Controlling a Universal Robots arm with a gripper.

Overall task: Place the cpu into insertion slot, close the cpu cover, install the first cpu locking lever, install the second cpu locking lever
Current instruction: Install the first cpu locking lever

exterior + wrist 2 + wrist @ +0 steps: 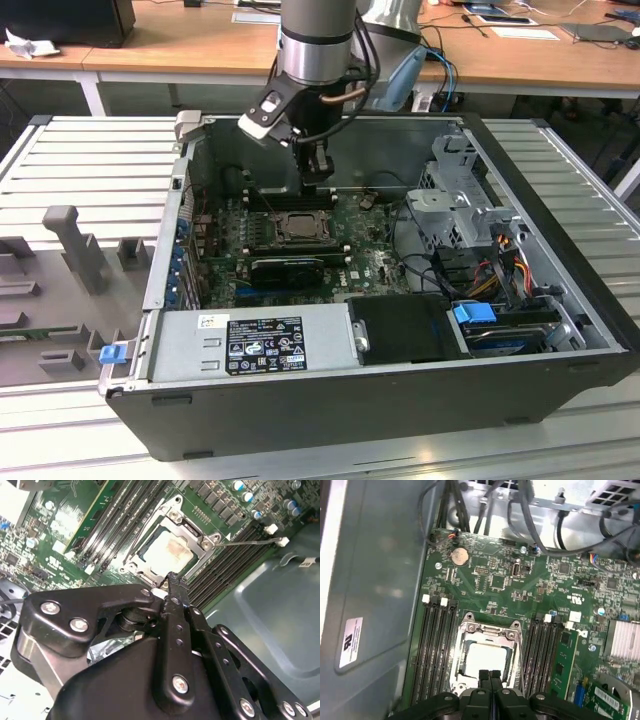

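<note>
The cpu (487,661) lies flat in the insertion slot (298,225), its silver face showing through the window of the cpu cover (489,628). The cover lies down over the cpu (167,550). A thin silver lever rod (247,542) reaches out from one socket corner across the memory slots. My gripper (490,673) hangs just above the socket's edge with its two black fingers pressed together and nothing between them. In the exterior view the gripper (318,183) is inside the open computer case, directly over the far side of the socket. The shut gripper (172,578) points at the cover's rim.
Black memory slots (437,650) flank the socket on both sides. A graphics card (288,268) lies in front of it. A power supply (255,343) and drive bays (470,215) with cables line the case (400,420). A grey slatted table (90,160) surrounds it.
</note>
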